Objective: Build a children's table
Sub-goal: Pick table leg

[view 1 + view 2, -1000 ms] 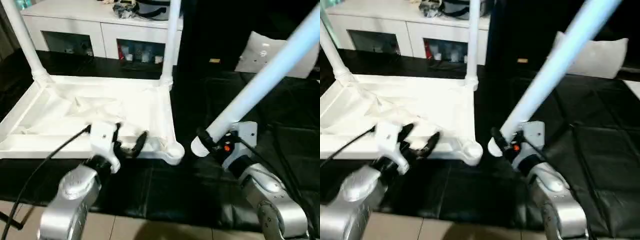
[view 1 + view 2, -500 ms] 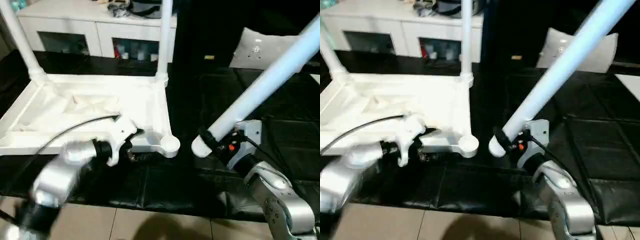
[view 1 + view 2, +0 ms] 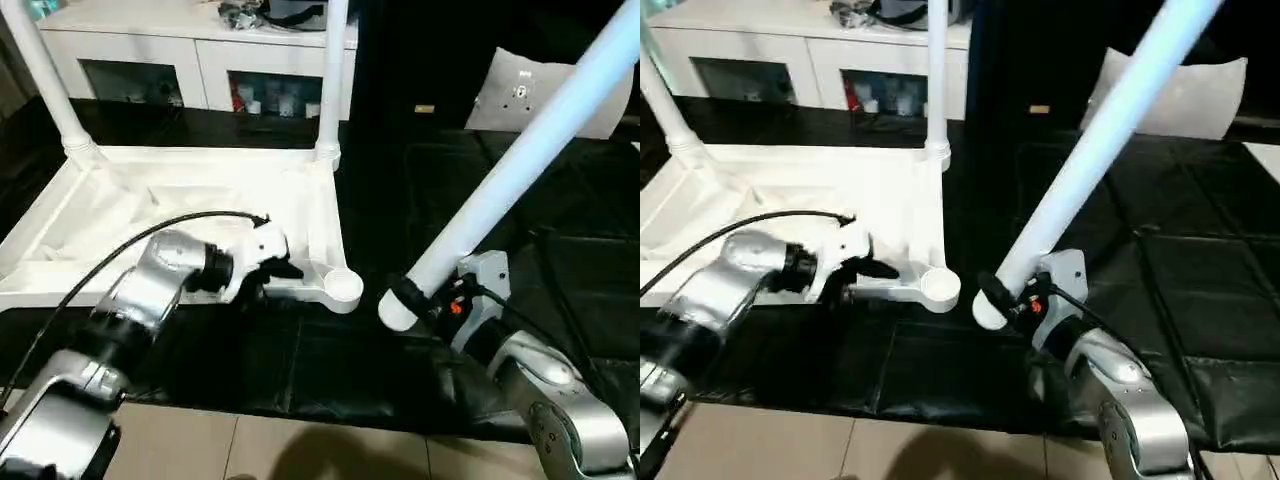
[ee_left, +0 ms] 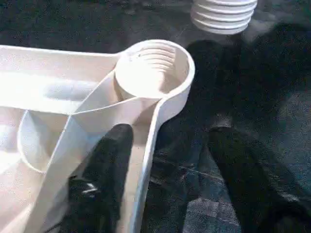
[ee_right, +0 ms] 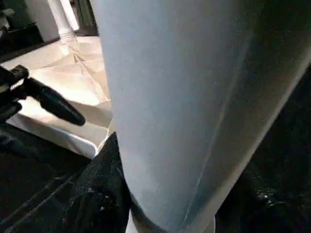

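While the upturned table top (image 3: 200, 215) lies on the black floor covering (image 3: 330, 360) with two legs (image 3: 330, 75) fitted, the left end effector (image 4: 160, 160) straddles its rim, fingers apart, likely steadying it. The right end effector (image 3: 425, 290) grips a third leg (image 3: 520, 165), its threaded end just beside the empty corner socket (image 3: 343, 286).

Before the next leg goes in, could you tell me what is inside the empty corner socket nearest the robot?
The corner socket is open and holds no leg; ridged threads ring its inner wall. Its bottom cannot be made out. The held leg has its threaded end close beside it, not inserted.
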Controlling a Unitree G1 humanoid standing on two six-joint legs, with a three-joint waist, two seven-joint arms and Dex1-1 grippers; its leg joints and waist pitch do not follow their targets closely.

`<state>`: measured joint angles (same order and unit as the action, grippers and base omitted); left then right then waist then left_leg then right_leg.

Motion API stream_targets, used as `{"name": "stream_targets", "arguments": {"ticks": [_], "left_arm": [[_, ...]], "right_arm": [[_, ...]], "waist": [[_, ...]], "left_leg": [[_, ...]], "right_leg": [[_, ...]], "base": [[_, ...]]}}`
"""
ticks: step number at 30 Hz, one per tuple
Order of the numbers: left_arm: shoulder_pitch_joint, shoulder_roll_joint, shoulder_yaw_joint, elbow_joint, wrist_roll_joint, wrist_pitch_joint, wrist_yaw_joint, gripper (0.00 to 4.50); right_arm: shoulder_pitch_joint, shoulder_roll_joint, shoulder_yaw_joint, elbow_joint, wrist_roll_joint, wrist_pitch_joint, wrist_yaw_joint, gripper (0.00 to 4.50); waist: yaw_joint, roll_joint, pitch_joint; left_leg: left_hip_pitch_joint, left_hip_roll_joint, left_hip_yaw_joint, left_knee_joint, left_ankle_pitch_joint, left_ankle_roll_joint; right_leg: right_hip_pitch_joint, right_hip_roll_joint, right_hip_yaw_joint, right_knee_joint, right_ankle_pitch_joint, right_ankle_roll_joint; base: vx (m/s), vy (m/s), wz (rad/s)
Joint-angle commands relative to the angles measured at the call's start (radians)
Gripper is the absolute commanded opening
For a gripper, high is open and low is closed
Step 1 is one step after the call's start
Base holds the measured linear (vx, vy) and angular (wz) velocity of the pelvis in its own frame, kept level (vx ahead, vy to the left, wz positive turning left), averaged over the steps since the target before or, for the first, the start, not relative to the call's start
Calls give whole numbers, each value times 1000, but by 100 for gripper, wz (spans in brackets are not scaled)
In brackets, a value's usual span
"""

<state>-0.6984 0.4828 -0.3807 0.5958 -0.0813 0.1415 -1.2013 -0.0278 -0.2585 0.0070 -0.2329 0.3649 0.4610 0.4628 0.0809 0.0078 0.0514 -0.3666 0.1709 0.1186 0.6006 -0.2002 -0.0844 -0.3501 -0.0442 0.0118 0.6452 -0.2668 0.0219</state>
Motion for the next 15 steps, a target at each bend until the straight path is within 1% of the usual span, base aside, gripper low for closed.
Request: {"name": "stream_targets", "arguments": {"ticks": [1, 4, 5, 6, 8, 9, 10, 13, 14, 15], "left_arm": [[-46, -19, -10, 96, 27, -52, 1, 254], [-81, -39, -8, 189, 46, -96, 7, 231], [-96, -46, -8, 233, 56, -122, 4, 219], [-106, -50, -8, 260, 63, -139, 2, 208], [-106, -50, -8, 260, 63, -139, 2, 201], [-111, -53, -7, 276, 67, -149, 0, 176], [-116, -55, -6, 292, 70, -158, -4, 176], [-136, -63, 0, 345, 80, -186, -16, 154], [-140, -64, 0, 356, 82, -193, -18, 135], [-150, -66, 4, 391, 90, -213, -22, 135]], "right_arm": [[8, -7, -2, -25, 8, -4, 1, 188], [11, -7, 10, -22, -1, -5, 2, 188], [12, -6, 15, -23, -4, -4, 3, 188], [12, -6, 18, -23, -6, -3, 3, 188], [12, -6, 18, -23, -6, -3, 3, 188], [12, -6, 19, -24, -7, -2, 3, 188], [12, -6, 22, -24, -9, -5, 6, 188], [11, -6, 25, -23, -12, -14, 11, 188], [10, -6, 25, -22, -12, -15, 11, 188], [10, -7, 24, -21, -12, -18, 12, 188]], "waist": [[4, 11, -61], [10, 8, -62], [10, 6, -61], [10, 6, -61], [12, 7, -63], [12, 6, -62], [12, 6, -61], [13, 7, -61], [13, 6, -60], [13, 7, -60]], "left_leg": [[12, 31, 8, -70, -79, -20], [12, 34, 7, -71, -74, -21], [11, 33, 7, -71, -70, -20], [11, 33, 7, -71, -70, -20], [11, 36, 5, -72, -68, -22], [12, 36, 6, -72, -71, -21], [11, 35, 6, -72, -74, -21], [13, 37, 5, -75, -89, -25], [12, 37, 5, -75, -90, -25], [13, 37, 5, -75, -90, -25]], "right_leg": [[39, -71, 24, -68, 202, -236], [42, -73, 25, -67, 210, -234], [42, -72, 24, -67, 218, -233], [42, -72, 24, -67, 218, -233], [43, -76, 24, -64, 233, -234], [41, -75, 24, -65, 234, -235], [42, -76, 24, -66, 227, -236], [42, -78, 25, -67, 204, -236], [41, -78, 25, -68, 200, -235], [41, -78, 25, -68, 201, -235]], "base": [[0, 0, 0], [0, 0, 0], [0, 0, 0], [0, 0, 0], [0, 0, 0], [0, 0, 0], [0, 0, 0], [0, 0, 0], [0, 0, 0], [0, 0, 0]]}}
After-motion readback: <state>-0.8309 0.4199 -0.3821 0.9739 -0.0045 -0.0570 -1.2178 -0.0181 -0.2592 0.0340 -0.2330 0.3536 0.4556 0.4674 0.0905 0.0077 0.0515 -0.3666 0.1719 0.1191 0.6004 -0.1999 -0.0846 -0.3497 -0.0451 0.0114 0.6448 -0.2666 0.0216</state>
